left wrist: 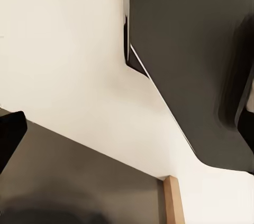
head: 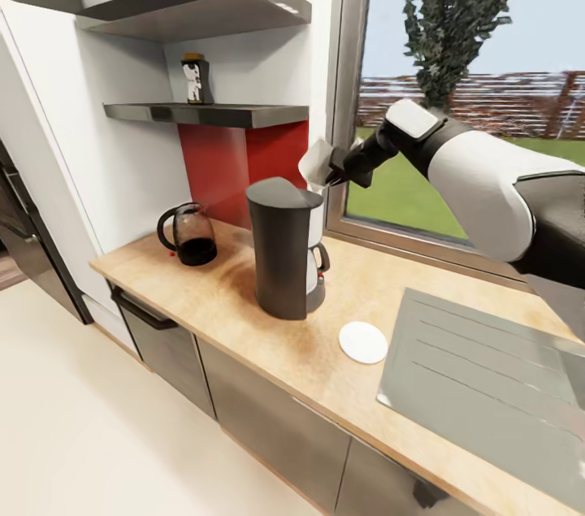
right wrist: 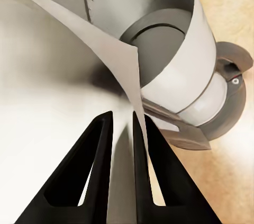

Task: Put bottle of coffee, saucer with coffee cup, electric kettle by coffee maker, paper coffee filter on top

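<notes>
The dark grey coffee maker point(head: 280, 248) stands mid-counter, and its round top point(right wrist: 159, 44) lies just below my right gripper. That gripper point(head: 333, 168) hangs above the machine's back right, shut on a white paper coffee filter point(head: 315, 162). The sheet point(right wrist: 63, 75) is pinched between the two dark fingers point(right wrist: 95, 171). A glass electric kettle point(head: 188, 233) sits to the machine's left. The bottle of coffee point(head: 194, 79) stands on the lower shelf point(head: 244, 116). A white saucer point(head: 363, 341) lies on the counter right of the machine. Dark finger shapes point(left wrist: 10, 139) sit far apart at the left wrist view's edges.
A steel sink drainboard point(head: 487, 386) fills the counter's right end. A window point(head: 487, 53) runs behind the counter, with a red splashback point(head: 244, 166) under the shelves. The left wrist view looks at pale floor point(left wrist: 63, 49) and dark cabinet fronts point(left wrist: 185, 49).
</notes>
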Available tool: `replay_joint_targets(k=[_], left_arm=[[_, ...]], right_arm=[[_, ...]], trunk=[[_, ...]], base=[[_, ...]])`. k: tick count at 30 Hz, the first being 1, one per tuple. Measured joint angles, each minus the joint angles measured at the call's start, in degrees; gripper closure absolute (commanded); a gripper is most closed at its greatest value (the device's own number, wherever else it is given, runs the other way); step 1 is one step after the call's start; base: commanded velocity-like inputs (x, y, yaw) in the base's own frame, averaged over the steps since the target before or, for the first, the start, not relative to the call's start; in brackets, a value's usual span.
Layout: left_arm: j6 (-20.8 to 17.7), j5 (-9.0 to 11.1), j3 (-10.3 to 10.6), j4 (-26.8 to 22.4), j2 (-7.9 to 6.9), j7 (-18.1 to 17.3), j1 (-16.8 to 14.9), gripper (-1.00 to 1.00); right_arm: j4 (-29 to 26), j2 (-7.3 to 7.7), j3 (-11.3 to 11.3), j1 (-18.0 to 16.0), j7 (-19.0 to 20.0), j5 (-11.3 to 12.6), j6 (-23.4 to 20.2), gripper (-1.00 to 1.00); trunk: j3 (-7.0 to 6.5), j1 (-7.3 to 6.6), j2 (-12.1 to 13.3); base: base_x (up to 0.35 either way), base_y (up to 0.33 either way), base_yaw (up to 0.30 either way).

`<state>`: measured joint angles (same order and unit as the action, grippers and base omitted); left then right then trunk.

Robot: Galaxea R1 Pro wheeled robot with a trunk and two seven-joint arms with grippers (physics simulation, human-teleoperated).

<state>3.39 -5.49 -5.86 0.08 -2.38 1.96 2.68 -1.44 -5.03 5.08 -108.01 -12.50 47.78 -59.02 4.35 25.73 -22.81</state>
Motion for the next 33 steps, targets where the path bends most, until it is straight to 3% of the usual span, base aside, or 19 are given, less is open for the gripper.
replay_joint_targets(k=[14, 33], left_arm=[[0.00, -0.02, -0.09, 0.00, 0.00, 0.01, 0.03, -1.00], [0.00, -0.04, -0.09, 0.00, 0.00, 0.00, 0.05, -1.00]], right_arm=[[-0.01, 0.00, 0.00, 0.63, 0.00, -0.05, 0.00, 1.00], [0.00, 0.55, 0.01, 1.30, 0.00, -0.09, 0.00, 1.00]], trunk=[[0.00, 0.01, 0.01], [0.00, 0.02, 0.00]], base=[[0.114, 0.065, 0.000], [0.009, 0.006, 0.000]])
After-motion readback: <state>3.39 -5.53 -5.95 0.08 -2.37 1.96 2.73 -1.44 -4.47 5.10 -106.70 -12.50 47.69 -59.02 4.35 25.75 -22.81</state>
